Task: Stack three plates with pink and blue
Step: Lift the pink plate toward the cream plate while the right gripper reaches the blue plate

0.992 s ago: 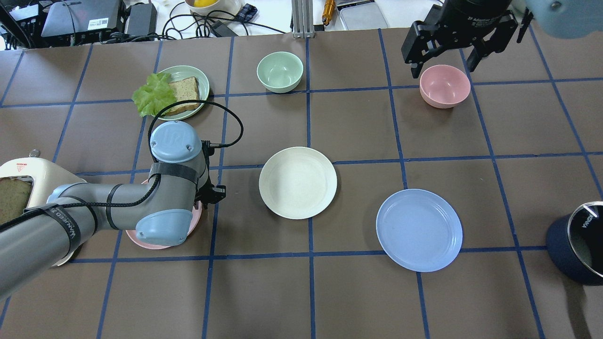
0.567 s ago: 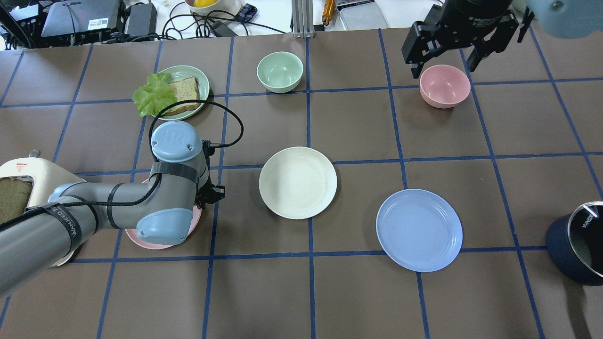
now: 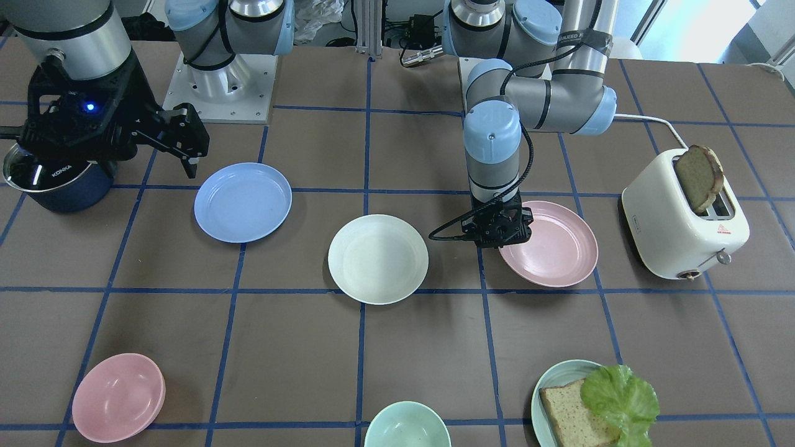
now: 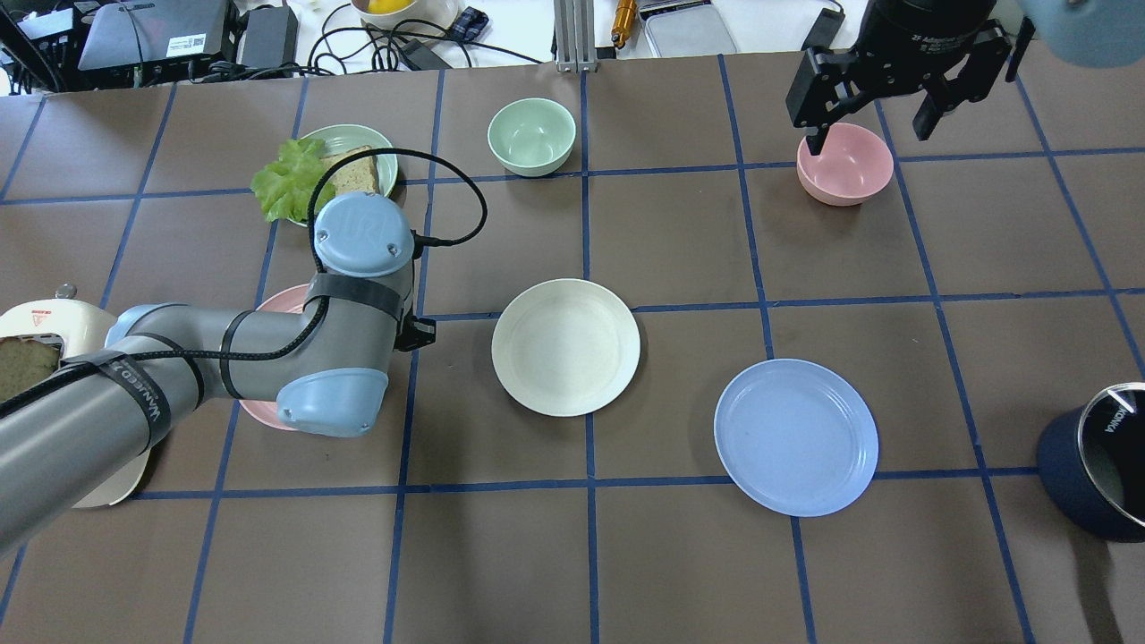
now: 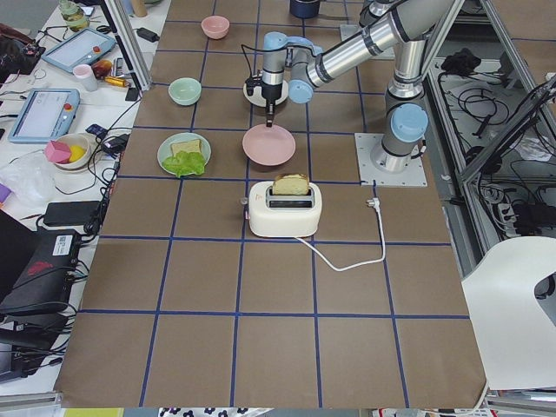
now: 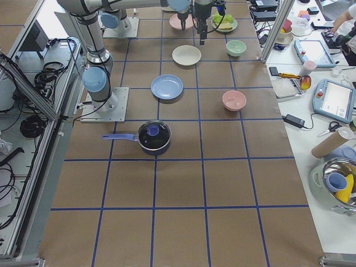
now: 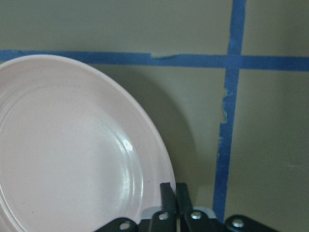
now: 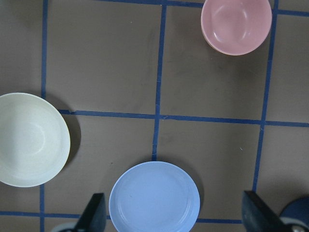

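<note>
Firmly, left hand (image 7: pixel 173 192) clamps the pink plate (image 7: pixel 72 154) — right hand (image 4: pixel 866 136) splayed — toaster (image 3: pixel 677 220) holds bread (image 3: pixel 699 177)

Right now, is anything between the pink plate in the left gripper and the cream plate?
Nothing visible. The left gripper is shut on the pink plate at its rim, and only bare table lies between it and the cream plate. The toaster sits on the plate's other side.

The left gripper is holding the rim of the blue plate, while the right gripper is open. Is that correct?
Not quite: the left gripper holds the rim of the pink plate, as the left wrist view shows. The right gripper is open.
</note>
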Motion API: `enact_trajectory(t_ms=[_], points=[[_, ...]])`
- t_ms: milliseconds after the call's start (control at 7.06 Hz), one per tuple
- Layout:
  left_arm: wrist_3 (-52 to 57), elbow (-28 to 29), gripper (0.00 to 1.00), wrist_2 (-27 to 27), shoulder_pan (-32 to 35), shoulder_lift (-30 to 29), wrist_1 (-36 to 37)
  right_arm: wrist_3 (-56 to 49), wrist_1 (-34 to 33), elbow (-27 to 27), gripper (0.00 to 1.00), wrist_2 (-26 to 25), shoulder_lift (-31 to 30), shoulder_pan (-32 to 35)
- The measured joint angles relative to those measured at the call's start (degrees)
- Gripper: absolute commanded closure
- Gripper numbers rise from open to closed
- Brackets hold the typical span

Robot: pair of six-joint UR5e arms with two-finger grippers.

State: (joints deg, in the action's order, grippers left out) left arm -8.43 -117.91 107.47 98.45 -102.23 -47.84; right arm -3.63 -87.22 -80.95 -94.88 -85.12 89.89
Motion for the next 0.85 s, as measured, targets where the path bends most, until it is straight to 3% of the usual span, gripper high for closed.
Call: enact_trajectory(t_ms=[425,850], points=[[-4.4,13.7,1.00,1.2,5.6,-2.1,-13.2,-6.8,2.3,-2.0,0.00,-1.6,0.0,-4.4],[-8.3,20.7,1.00,1.7,12.5,-6.2,-16.1,-14.2,1.1,-10.8,0.00,-1.0,-1.9,-11.0]])
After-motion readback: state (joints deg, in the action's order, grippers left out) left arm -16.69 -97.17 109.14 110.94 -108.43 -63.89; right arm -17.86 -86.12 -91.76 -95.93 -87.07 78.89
